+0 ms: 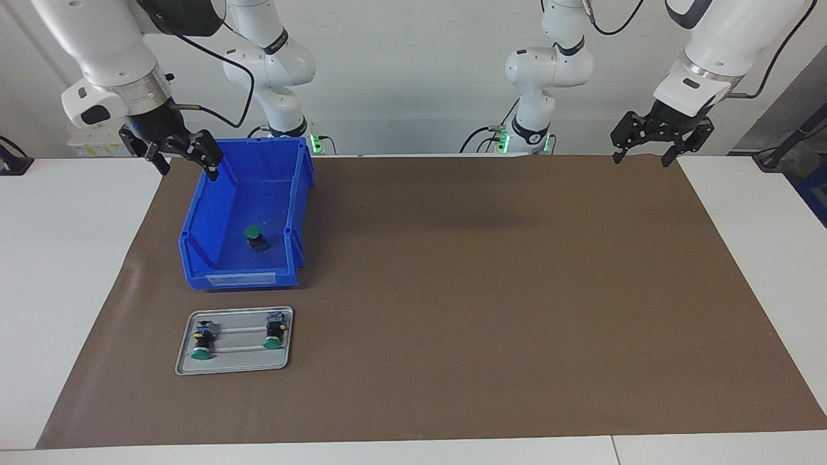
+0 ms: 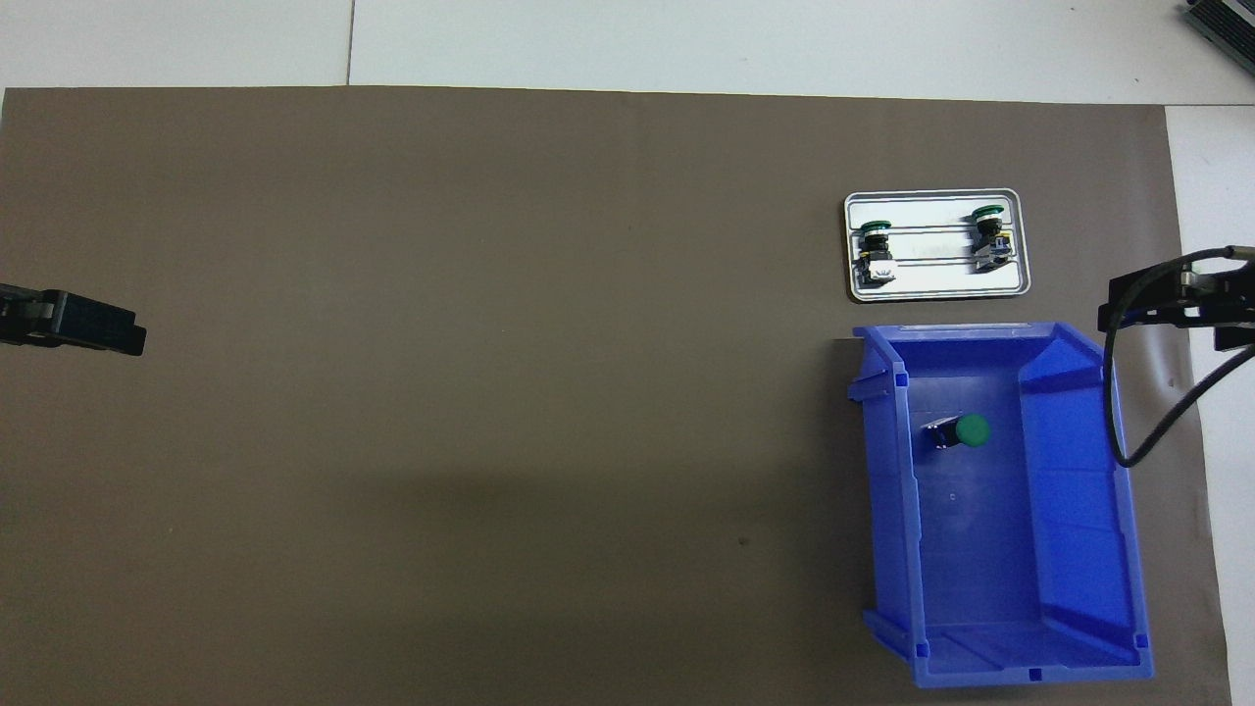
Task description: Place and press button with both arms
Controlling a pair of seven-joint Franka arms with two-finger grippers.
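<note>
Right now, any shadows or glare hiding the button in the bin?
Facing view: the button sits clearly visible in the blue bin, with a soft broad shadow on the mat. Overhead view: button unobscured; the metal tray shows mild sheen.

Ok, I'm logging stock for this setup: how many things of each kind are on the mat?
Green buttons: 3, one in the bin, two on the tray
Blue bin: 1
Metal tray: 1
Total: 5
</note>
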